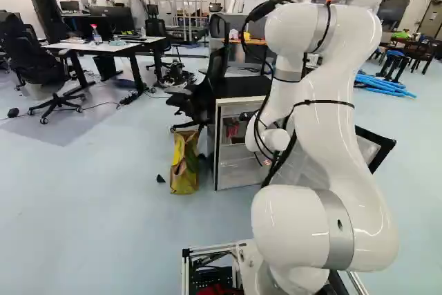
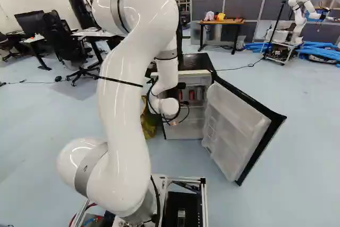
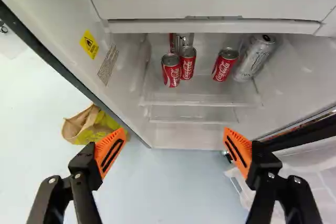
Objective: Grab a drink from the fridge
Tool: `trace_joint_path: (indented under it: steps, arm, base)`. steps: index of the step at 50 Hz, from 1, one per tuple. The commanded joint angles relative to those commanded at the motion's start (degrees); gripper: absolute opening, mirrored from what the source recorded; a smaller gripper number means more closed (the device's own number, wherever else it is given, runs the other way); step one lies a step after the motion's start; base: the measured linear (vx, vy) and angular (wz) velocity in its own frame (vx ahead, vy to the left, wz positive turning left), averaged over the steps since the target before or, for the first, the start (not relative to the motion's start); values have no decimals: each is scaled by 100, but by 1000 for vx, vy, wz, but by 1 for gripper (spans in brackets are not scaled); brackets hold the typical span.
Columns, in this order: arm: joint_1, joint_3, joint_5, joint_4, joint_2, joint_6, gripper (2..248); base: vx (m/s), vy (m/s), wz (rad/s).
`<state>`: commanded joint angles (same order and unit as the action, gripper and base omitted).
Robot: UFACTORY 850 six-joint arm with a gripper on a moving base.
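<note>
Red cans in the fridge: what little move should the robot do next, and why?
Probably ease the open claw forward toward the red cans. It holds nothing, and they stand on a shelf ahead of it, inside the open fridge.

- Small cans [image 3: 223, 66]: red, white script
- Tall can [image 3: 254, 59]: silver
- Fridge [image 3: 186, 136]: white inside
- Fridge door [image 2: 232, 126]: white, black-rimmed
- Finger pads [image 3: 105, 148]: orange, black slots
- Bag [image 3: 86, 125]: tan, yellow-green
- Arm [image 2: 125, 104]: white, grey bands

Bright indoor light, glossy white highlights on the arm [image 2: 125, 99], soft shading inside the fridge [image 3: 194, 139]
</note>
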<state>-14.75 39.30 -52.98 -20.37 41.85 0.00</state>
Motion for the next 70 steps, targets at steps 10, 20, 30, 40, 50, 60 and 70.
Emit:
trace_joint_path:
  steps: [10,20,30,40,50,60,70]
  arm:
    - [-9,237,0,0,275,0,247]
    - [-22,462,-34,-43,539,0,247]
    - [-33,689,-84,-105,799,0,247]
    - [-15,929,-203,-214,1062,0,247]
    - [6,1181,-365,-354,1326,0,247]
    - [27,1445,-533,-498,1593,0,247]
    - [47,1720,-702,-635,1863,0,247]
  base:
    - [0,0,0]
    - [0,0,0]
    - [0,0,0]
    - [0,0,0]
    - [0,0,0]
    - [0,0,0]
    - [0,0,0]
